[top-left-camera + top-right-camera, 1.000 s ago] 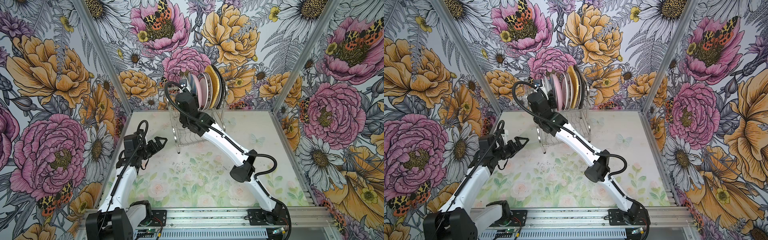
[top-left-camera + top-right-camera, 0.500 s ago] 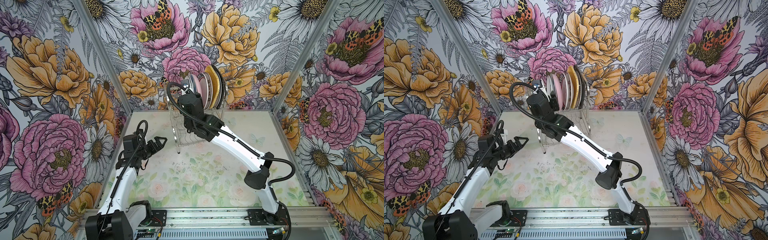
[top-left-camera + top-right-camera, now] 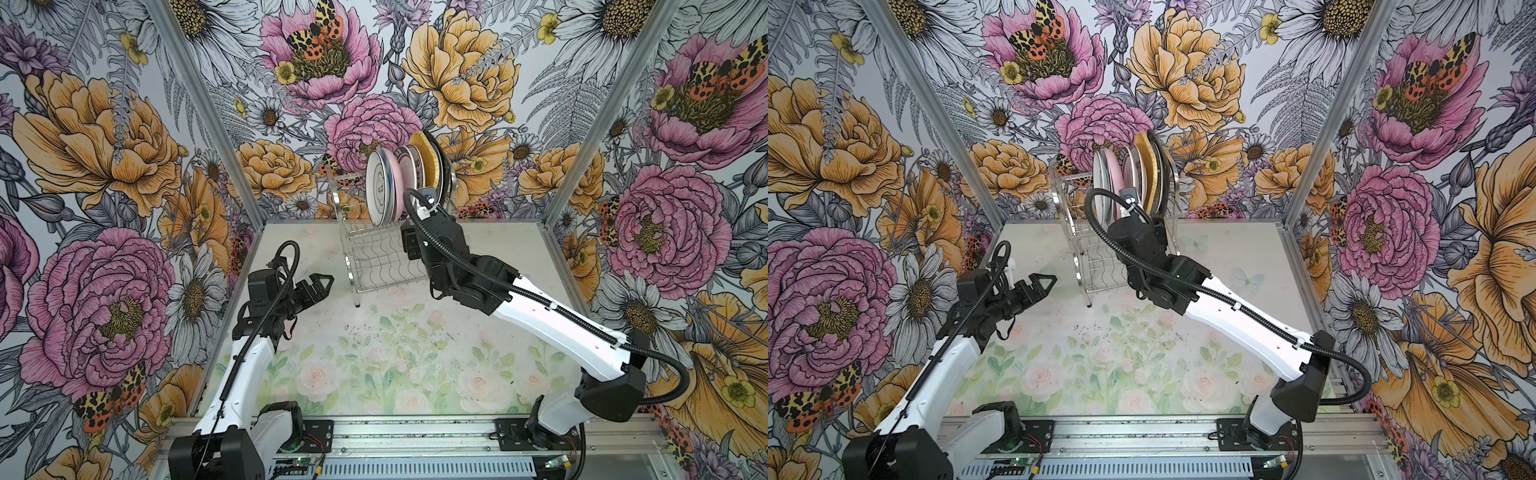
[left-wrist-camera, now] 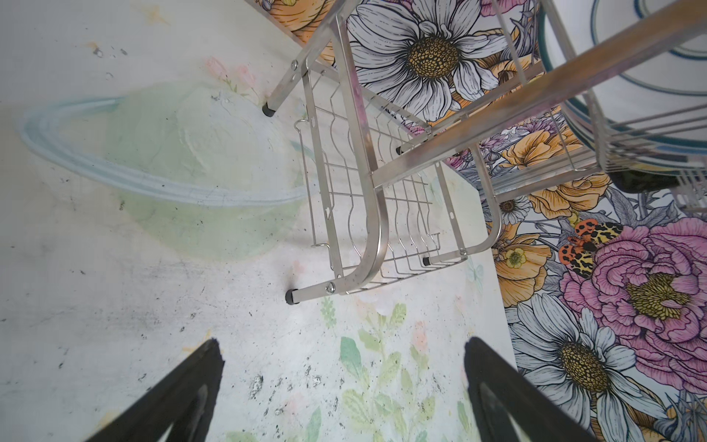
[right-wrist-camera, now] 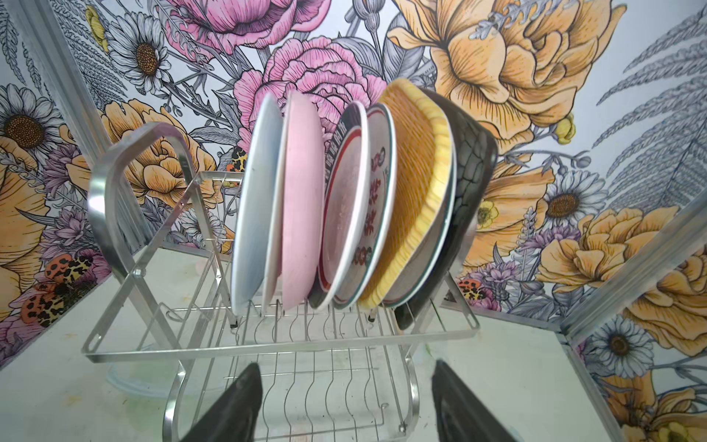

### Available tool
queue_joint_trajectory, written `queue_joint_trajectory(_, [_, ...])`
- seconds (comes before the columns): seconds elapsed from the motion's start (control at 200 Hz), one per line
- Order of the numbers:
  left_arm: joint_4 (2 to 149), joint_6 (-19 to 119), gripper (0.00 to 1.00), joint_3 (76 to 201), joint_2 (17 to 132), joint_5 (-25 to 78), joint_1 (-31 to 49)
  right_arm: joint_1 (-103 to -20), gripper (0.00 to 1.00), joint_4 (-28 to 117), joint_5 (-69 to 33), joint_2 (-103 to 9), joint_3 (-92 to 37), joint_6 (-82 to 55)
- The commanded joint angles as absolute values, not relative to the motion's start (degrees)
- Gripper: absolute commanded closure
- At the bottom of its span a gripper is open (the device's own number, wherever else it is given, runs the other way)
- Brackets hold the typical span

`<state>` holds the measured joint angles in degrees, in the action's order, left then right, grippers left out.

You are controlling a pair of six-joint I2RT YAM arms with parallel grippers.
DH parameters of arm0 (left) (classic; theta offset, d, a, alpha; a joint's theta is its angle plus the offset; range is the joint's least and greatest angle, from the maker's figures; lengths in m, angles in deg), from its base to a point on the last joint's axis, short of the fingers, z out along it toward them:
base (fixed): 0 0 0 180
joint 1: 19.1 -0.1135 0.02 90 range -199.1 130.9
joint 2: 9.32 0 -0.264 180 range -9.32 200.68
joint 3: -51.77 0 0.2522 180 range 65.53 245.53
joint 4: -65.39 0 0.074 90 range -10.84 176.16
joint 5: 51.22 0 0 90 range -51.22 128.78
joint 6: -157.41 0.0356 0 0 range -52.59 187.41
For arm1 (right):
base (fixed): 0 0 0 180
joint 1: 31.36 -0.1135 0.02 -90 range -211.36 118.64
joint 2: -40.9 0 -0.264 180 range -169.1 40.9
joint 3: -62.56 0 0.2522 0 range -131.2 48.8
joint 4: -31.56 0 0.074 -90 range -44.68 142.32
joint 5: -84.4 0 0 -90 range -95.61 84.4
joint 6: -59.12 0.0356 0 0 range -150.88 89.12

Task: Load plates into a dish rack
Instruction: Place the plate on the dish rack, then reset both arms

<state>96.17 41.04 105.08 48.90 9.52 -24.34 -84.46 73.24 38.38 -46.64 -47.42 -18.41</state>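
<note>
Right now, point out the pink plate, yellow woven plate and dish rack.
pink plate [image 5: 302,199], right wrist view, flat side.
yellow woven plate [image 5: 413,183], right wrist view, woven centre.
dish rack [image 5: 98,203], right wrist view, end handle.

Bright, even light is flooding the cell in both top views, leaving only faint, soft shadows on the pale floral-printed tabletop [image 3: 374,365]. The shiny stainless-steel wire dish rack [image 5: 267,346] is throwing white glare off its curved handle [image 5: 97,199] in the right wrist view. Both wrist views are bending straight lines toward their edges, and the black fingers [image 4: 183,394] of the left gripper [image 4: 344,344] are looking soft and unfocused.
</note>
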Motion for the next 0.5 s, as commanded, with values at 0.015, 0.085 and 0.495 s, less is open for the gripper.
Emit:
queue_joint_trajectory(0.015, [96.05,44.64,0.01,107.74,48.96,13.87,-23.11,-80.05,0.29,75.24,31.08,-41.76,-40.84,-12.34])
queue_joint_trajectory(0.085, [96.03,45.94,0.01,108.13,49.25,15.64,-22.63,-77.26,0.28,75.20,27.98,-39.66,-36.63,-11.27])
queue_joint_trajectory(0.495, [91.21,51.17,0.01,107.27,50.99,26.77,-21.97,-59.46,0.21,66.68,14.18,-34.83,-18.81,-14.61])
